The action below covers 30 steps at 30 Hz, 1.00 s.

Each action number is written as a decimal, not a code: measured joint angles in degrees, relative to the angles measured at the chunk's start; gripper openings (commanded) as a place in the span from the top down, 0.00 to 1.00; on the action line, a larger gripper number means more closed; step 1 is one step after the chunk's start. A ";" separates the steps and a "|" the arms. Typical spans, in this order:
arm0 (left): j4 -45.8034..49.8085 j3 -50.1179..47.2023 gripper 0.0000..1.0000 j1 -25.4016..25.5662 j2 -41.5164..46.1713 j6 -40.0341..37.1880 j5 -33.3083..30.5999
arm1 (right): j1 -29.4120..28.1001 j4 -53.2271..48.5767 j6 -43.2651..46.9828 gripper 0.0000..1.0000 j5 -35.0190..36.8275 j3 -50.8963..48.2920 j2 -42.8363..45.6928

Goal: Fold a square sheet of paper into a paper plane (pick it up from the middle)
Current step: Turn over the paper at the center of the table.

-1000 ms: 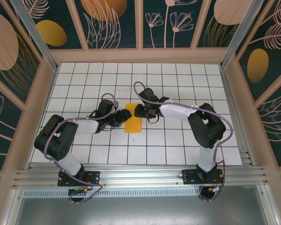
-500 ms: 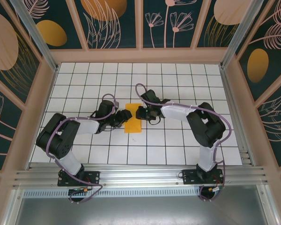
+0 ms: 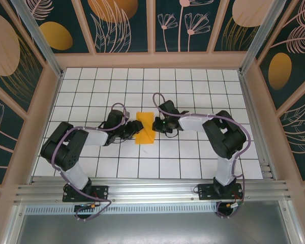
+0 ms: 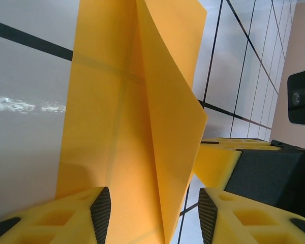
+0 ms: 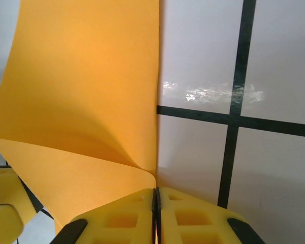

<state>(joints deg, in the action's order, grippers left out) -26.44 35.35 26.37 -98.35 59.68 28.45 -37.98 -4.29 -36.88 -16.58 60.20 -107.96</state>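
- White grid-tiled table [image 3: 193, 152], boxed in by dark wall panels [image 3: 122, 25] painted with orange ovals and pale plants.
- Folded orange-yellow paper sheet [image 3: 144, 134] lies mid-table between the arms, its long axis running near-to-far, with one flap curling upward.
- Right gripper [image 5: 155, 195] is clenched on the flap's edge.
- Left gripper [image 4: 154, 206] is released, its pads apart on either side of the fold.

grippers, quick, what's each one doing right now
left gripper: open, jaws either side of the part-folded sheet of paper, not clamped on it
right gripper: closed, pinching the sheet's curled-up edge
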 measured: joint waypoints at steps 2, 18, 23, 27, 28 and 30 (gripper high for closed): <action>-0.57 0.20 0.55 -0.17 -0.63 0.15 0.68 | 0.02 0.48 -0.13 0.89 -0.15 -0.13 0.00; -3.41 2.32 0.62 -0.33 -4.35 -0.07 2.82 | 0.02 1.53 -0.42 0.90 -1.07 -0.17 0.00; -3.30 2.40 0.61 -0.33 -4.42 -0.09 2.56 | 0.07 1.55 -1.22 0.90 -0.79 -0.96 0.00; -2.93 2.62 0.60 -0.33 -4.42 -0.24 2.38 | 0.13 2.29 -1.66 0.90 -0.61 -1.81 0.13; -2.91 2.64 0.60 -0.33 -4.42 -0.24 2.38 | 0.13 2.51 -1.79 0.90 -0.61 -1.99 0.17; -2.84 2.71 0.60 -0.33 -4.42 -0.24 2.32 | 0.13 2.91 -2.25 0.90 -0.48 -2.34 0.35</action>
<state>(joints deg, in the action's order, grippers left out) -29.28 38.06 26.04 -102.76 59.44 30.76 -37.85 -1.39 -39.13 -17.06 57.87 -107.61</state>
